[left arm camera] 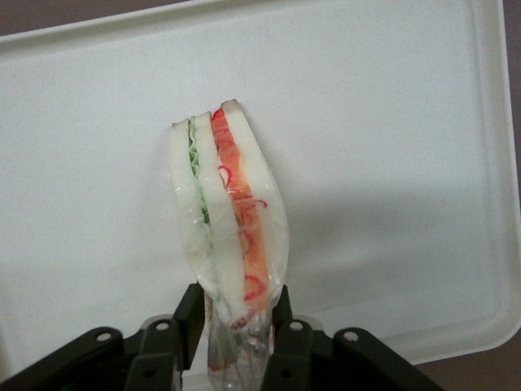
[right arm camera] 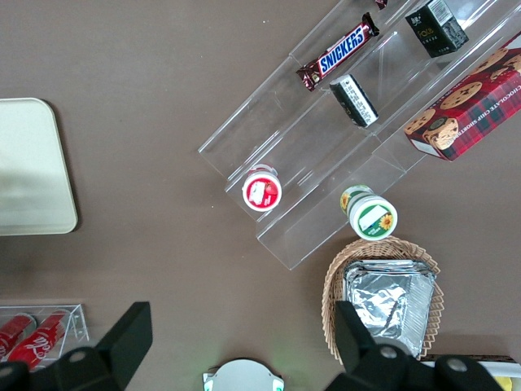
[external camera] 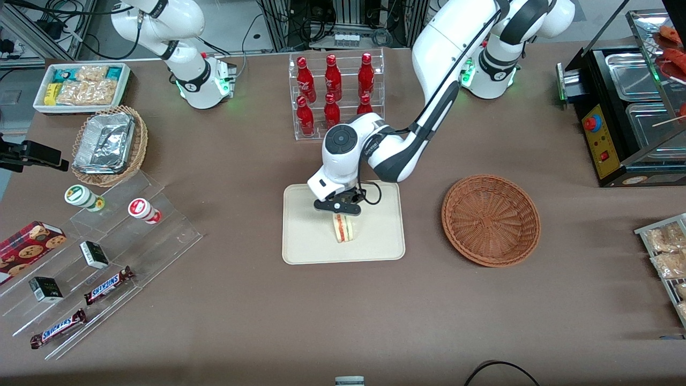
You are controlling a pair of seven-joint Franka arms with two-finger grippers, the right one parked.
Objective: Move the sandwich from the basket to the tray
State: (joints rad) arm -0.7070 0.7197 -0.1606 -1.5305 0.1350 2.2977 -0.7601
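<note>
Left wrist view: the sandwich (left arm camera: pixel 228 220) is a thin wedge of pale bread with green and red-orange layers, wrapped in clear film that bunches at the gripper end. It looks light and soft; the bread would likely dent under a hard squeeze, and the film is probably slick, so a hold across the two flat bread faces seems the sound one, with modest force. That is how it was taken: the gripper (left arm camera: pixel 236 326) has its two dark fingers (left arm camera: pixel 190 314) on either side of one end of the wedge, now opening to let it go, the rest of the wedge pointing away over the tray (left arm camera: pixel 391 163). Whether the sandwich's free end touches the tray floor cannot be told from this view. Front view: the sandwich (external camera: pixel 344 228) sits within the tray's outline, near its middle, just under the gripper (external camera: pixel 340 210). The arm reaches in from the working arm's end of the table, elbow raised, wrist turned down so the fingers point roughly at the tray (external camera: pixel 300 252). The basket (external camera: pixel 490 220) lies beside the tray toward the working arm's end, with nothing visible in it. Judgement: carry is done or nearly so; what remains is to finish a gentle release, low enough that the upright wedge does not topple or bounce out.
</note>
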